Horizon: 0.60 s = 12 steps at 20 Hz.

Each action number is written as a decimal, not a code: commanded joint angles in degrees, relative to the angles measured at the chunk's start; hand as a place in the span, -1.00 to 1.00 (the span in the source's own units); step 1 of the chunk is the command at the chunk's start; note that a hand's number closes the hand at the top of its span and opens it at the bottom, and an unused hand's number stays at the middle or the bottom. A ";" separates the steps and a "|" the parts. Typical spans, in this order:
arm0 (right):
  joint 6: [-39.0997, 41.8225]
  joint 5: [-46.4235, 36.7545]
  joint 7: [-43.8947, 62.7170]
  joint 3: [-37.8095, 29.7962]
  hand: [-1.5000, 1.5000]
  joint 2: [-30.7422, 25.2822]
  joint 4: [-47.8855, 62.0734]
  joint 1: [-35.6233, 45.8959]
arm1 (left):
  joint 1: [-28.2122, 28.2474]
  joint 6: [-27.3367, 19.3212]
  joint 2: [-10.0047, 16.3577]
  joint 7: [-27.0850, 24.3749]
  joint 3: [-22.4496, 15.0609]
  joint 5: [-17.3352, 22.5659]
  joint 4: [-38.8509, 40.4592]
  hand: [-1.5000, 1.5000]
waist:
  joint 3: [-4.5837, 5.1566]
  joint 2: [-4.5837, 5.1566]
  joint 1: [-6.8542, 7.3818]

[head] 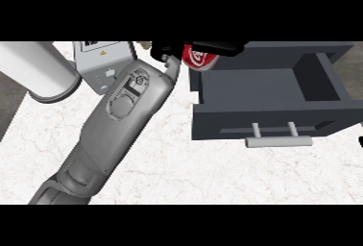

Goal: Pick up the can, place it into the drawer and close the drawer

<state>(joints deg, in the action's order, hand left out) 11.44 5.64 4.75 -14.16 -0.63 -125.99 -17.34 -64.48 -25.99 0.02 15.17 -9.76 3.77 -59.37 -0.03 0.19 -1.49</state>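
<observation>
one pale marbled surface (177,163) carries the whole scene, and on its right side a dark grey drawer (234,120) stands pulled wide open. its well is bare, left that way to take what is coming. a long grey forearm (120,125) slants up from the lower left edge and crosses the surface toward the drawer's far left corner, a reach that looks meant to bring the load in over the rim and not past the front panel. at upper left stands a big white cylinder (39,72), with a grey box bearing a warning label (99,60) just beside it. both lie to the left of the arm's line, clear of the drawer.

the left robot hand (169,49) is curled round the red can (200,56), with black fingers wrapped over its top so that only the printed side shows. the can sits at the drawer's back left corner, in the hand and apparently above the rim. how high it rides cannot be told from above. the job appears to be mid-carry: the can is grasped but not yet set down, and the drawer is still to be shut.

the silver bar handle (278,141) juts from the front panel toward the viewer, free for the closing push. a dark sliver at the right edge may be the right robot hand (360,141), but too little shows to tell its state.
</observation>
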 commanded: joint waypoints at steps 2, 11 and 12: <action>0.64 -0.87 -2.78 -0.85 -1.00 -0.45 3.74 1.10 | -8.29 -4.87 -0.02 0.51 -3.64 3.54 7.98 1.00 | -0.03 0.01 -0.36; 1.07 0.74 0.50 -1.22 -1.00 -1.28 2.18 2.15 | -18.54 -6.49 -0.02 -3.03 -6.63 11.10 21.72 1.00 | -0.06 0.27 -1.44; 0.32 -1.12 -0.97 -0.39 -1.00 -0.32 4.01 2.85 | -17.17 -2.53 -0.02 -6.74 -3.33 10.02 23.66 1.00 | -0.04 0.32 -0.66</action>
<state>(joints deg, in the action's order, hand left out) 12.14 6.32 5.03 -15.42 -1.71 -123.91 -15.25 -79.68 -30.37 0.00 11.50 -13.78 12.30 -40.47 -0.07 0.43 -2.51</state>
